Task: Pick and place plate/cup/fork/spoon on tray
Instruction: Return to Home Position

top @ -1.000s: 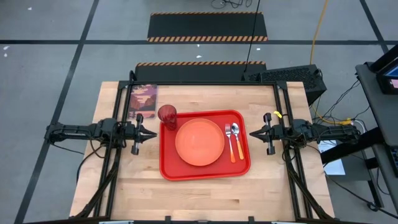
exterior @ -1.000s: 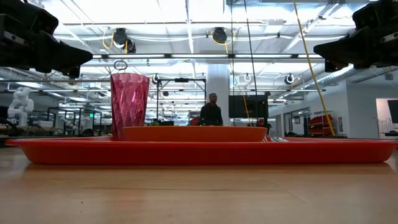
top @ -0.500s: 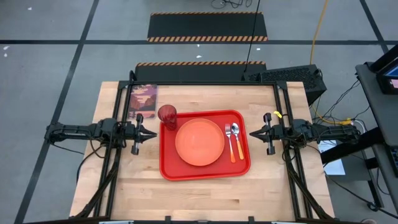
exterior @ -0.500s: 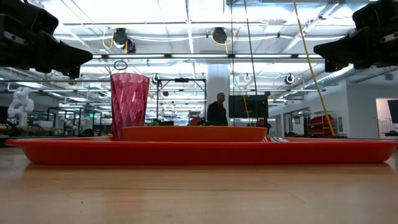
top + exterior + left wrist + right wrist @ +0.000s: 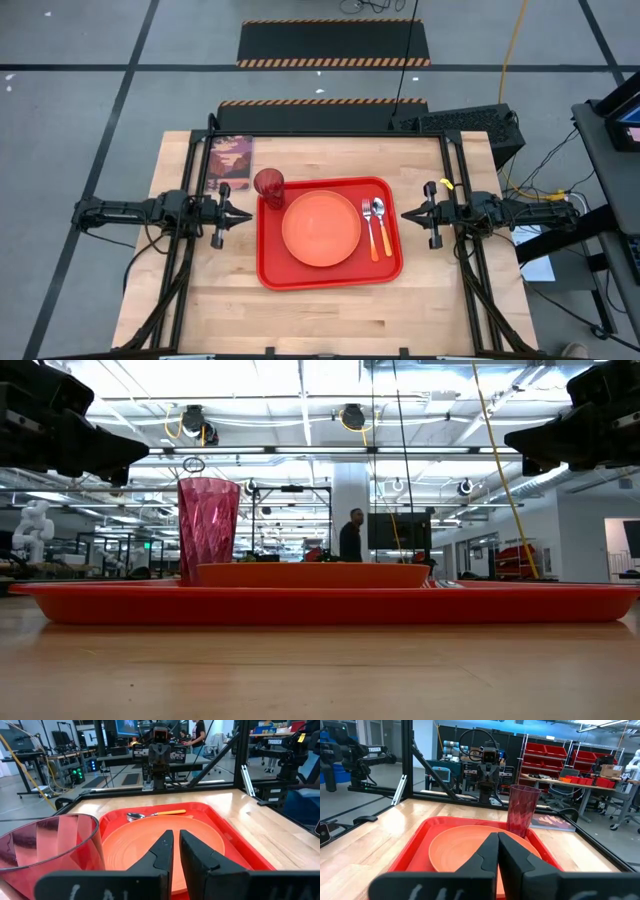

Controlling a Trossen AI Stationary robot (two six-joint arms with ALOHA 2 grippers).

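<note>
On the tabletop point(image 5: 330, 310) the tray point(image 5: 330, 275) carries the plate point(image 5: 320, 228), the cup point(image 5: 269, 185) in its corner, and the fork point(image 5: 368, 229) beside the spoon point(image 5: 380, 223), while the left gripper point(image 5: 243, 216) and right gripper point(image 5: 408, 214) flank it, jaws together and empty.

Bright red tray point(image 5: 330, 278), plain orange plate point(image 5: 320, 228), dark red faceted cup point(image 5: 269, 184)

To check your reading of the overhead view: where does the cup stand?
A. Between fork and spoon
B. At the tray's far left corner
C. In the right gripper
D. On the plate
B: the cup stands at the far left corner of the tray, beside the plate.
</note>
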